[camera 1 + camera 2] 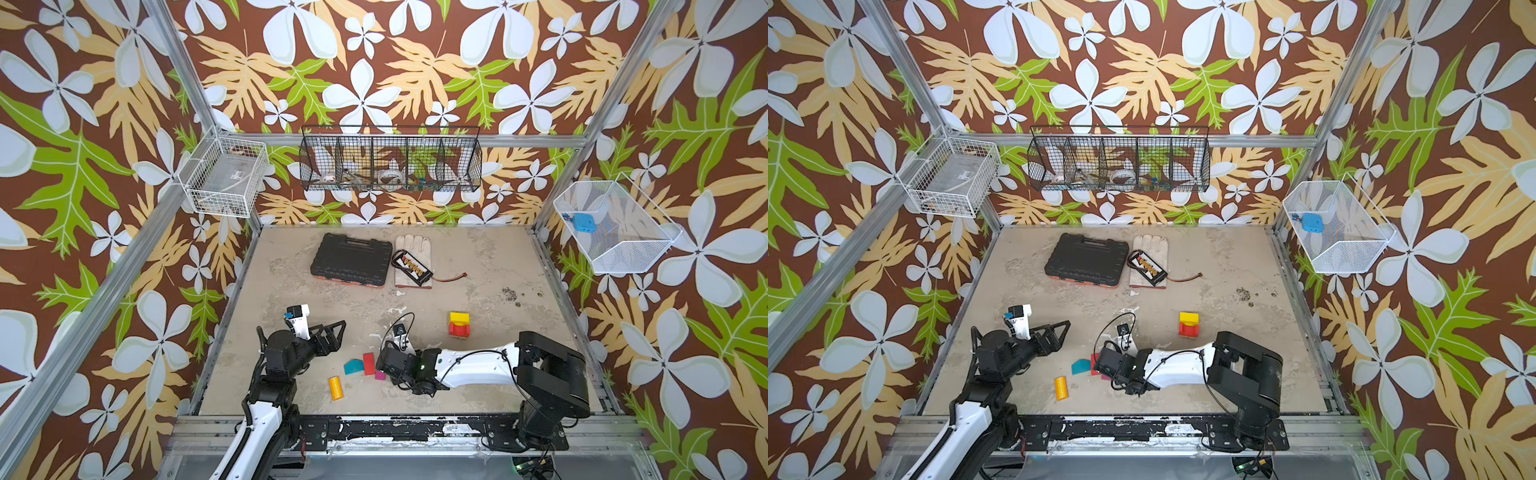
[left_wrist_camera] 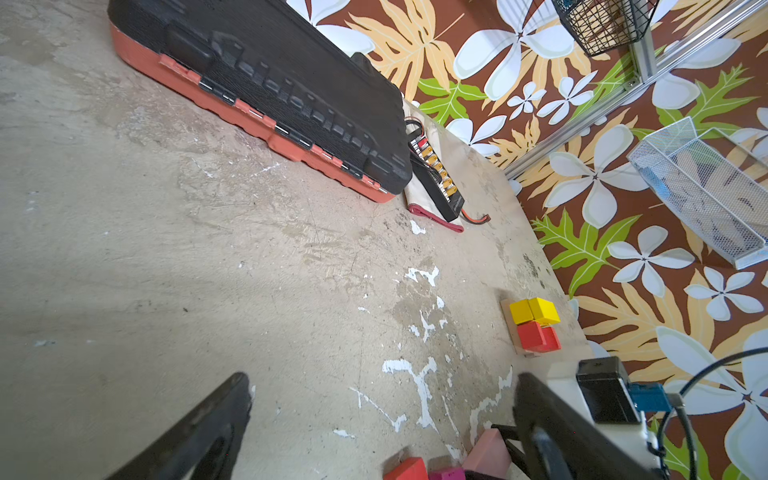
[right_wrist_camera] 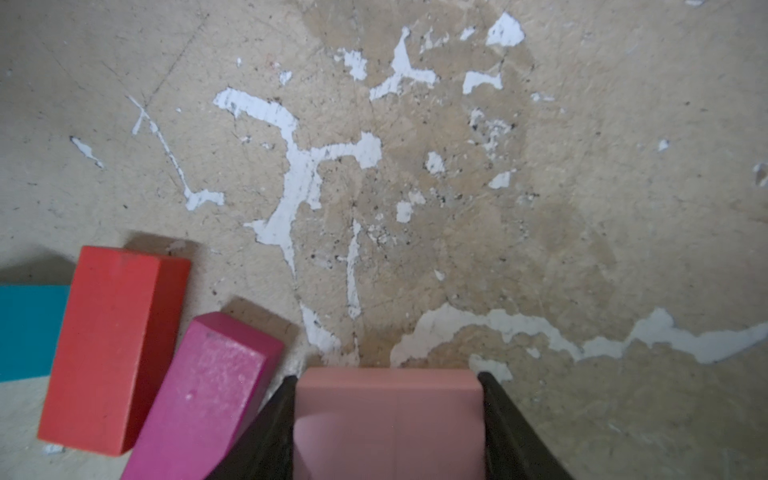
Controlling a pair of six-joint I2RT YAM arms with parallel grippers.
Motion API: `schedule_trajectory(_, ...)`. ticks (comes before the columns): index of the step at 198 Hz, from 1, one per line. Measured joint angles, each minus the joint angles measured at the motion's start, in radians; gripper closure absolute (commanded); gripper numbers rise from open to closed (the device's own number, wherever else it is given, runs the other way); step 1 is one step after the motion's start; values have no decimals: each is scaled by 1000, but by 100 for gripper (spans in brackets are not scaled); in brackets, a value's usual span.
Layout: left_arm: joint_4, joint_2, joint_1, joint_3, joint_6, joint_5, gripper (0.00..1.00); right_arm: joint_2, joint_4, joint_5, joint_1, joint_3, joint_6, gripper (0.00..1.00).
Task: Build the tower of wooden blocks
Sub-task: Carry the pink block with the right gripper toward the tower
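Observation:
The tower (image 1: 459,326) stands right of centre: a tan base, a red arch and a yellow block (image 1: 459,318) behind it; the left wrist view shows the tower (image 2: 534,324) too. Near the front lie a teal wedge (image 1: 354,366), a red block (image 3: 112,349), a magenta block (image 3: 208,395) and an orange cylinder (image 1: 335,387). My right gripper (image 3: 386,376) is low over this group, its fingers against both sides of a pink block (image 3: 388,415). My left gripper (image 1: 334,332) hovers open and empty to the left, its fingers (image 2: 232,403) wide apart.
A black ribbed case (image 1: 351,259) lies at the back, next to a white glove (image 1: 413,249) with a battery board (image 1: 411,266) on it. Wire baskets (image 1: 390,160) hang on the back and side walls. A metal rail (image 1: 374,428) runs along the front edge.

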Motion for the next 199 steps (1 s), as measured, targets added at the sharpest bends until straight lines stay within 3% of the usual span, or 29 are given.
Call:
schedule_trajectory(43, 0, 0, 0, 0, 0, 0, 0, -40, -35, -6, 0, -7, 0, 55)
schedule_trajectory(86, 0, -2, 0, 0, 0, 2, 0, -212, -84, 16, -30, -13, -10, 56)
schedule_trajectory(155, 0, -1, 0, 0, 0, 2, 0, -553, -184, 51, -192, -108, -82, 65)
schedule_trajectory(199, 0, -1, 0, 0, 0, 2, 0, -669, -243, 66, -333, -130, -134, 65)
